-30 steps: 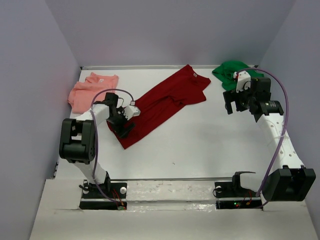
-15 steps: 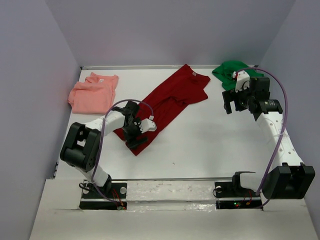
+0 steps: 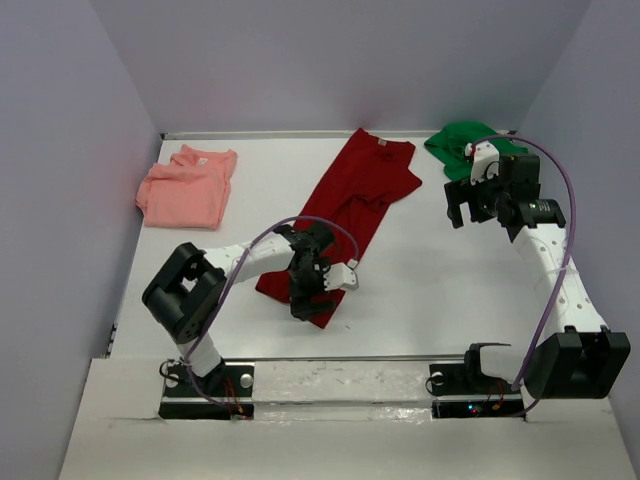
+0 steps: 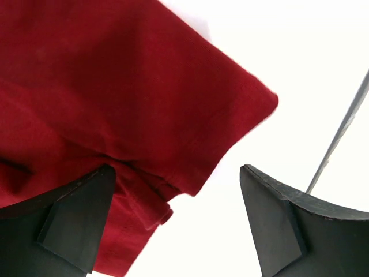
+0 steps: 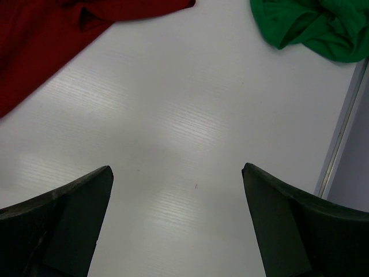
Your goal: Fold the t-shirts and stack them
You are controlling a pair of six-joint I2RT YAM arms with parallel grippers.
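Observation:
The dark red t-shirt lies spread out, running from the back middle of the table toward the front. My left gripper hovers low over its near hem, jaws wide open. In the left wrist view the hem corner lies by the left finger, with a small fold beside it, and bare table shows between the fingertips. The salmon pink t-shirt lies folded at the back left. The green t-shirt is bunched at the back right. My right gripper hangs open over bare table, near the green cloth.
Grey walls close the table on the left, back and right. A raised strip runs along the back edge. A metal rail crosses the front by the arm bases. A purple cable loops over the left arm.
My left gripper swept right and toward the front edge. The red t-shirt's near end swung along with it, so the shirt now lies closer to straight front-to-back. The right arm stayed put.

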